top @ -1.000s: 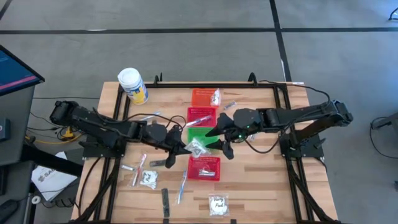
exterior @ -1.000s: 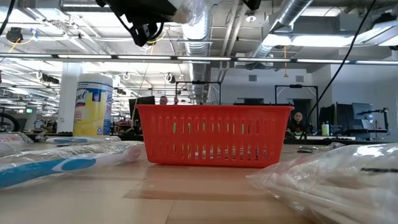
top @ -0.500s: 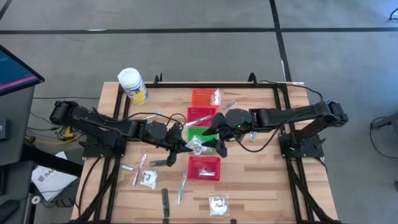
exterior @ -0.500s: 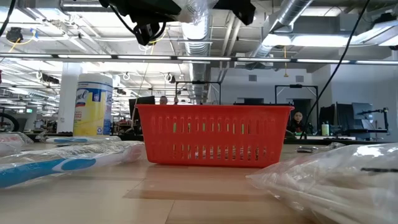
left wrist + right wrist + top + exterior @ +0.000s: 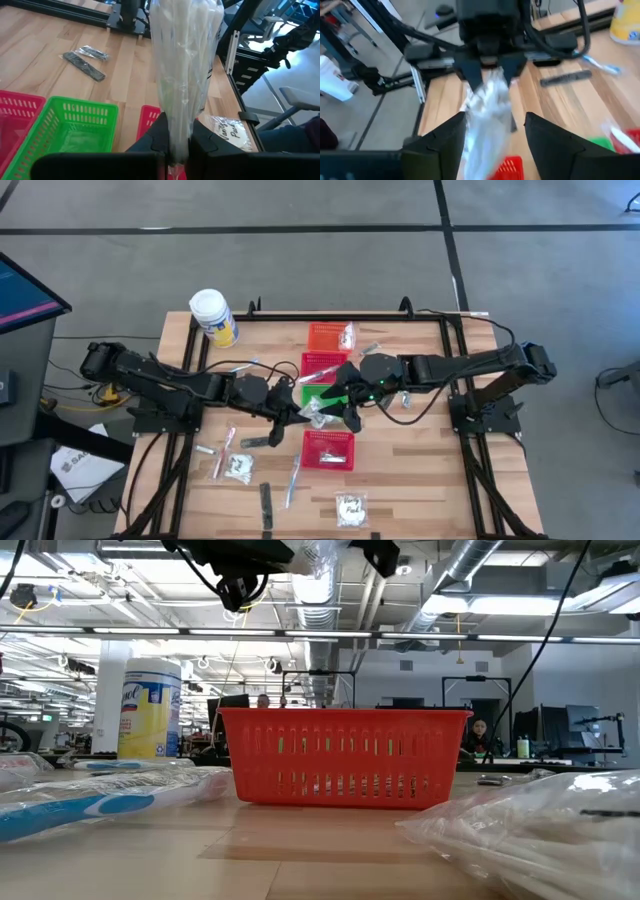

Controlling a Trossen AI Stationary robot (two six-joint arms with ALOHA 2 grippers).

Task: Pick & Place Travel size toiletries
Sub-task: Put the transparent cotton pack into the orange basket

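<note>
High view, frame centre: the left gripper [image 5: 300, 413] pinches a clear sachet [image 5: 318, 414] above the green basket [image 5: 322, 394]; the right gripper [image 5: 341, 408] straddles it, spread. Mistimed release could drop the sachet outside.

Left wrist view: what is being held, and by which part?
The left hand pinches a clear crinkly plastic sachet by its bottom end; the right hand holds nothing.
</note>
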